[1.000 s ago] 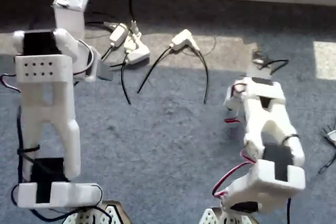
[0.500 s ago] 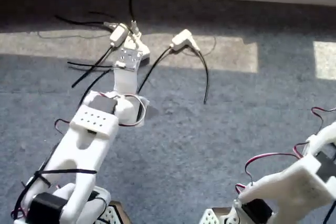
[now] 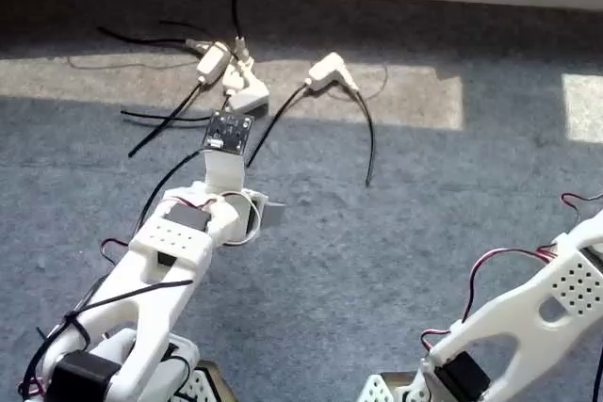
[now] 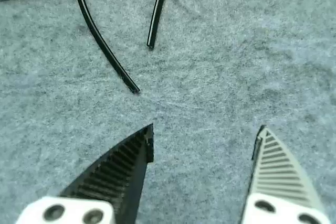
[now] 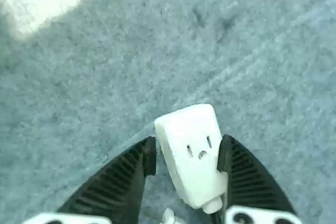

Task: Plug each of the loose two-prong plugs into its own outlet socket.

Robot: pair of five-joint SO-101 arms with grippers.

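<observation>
On the grey carpet (image 3: 377, 233), near its far edge, the loose white two-prong plug on a black cord (image 3: 325, 71) lay apart from a cluster of white plug and socket bodies (image 3: 231, 77). The left gripper (image 4: 205, 132) hung over bare carpet with its claw spread wide and nothing between the fingers, and the ends of thin black cable (image 4: 113, 62) lay just ahead. The right gripper (image 5: 188, 142) was part open around a white rectangular outlet socket block (image 5: 191, 156), whose slotted face was turned toward the wrist camera.

The step in hand looked to be fetching the socket block with the right claw. Doing it well would mean taking the block by its body, across the flat sides. The slots should be left free and the cords kept out of the jaws. The right claw should hold the block steady and square, since a tilted face would let the prongs skid off.
</observation>
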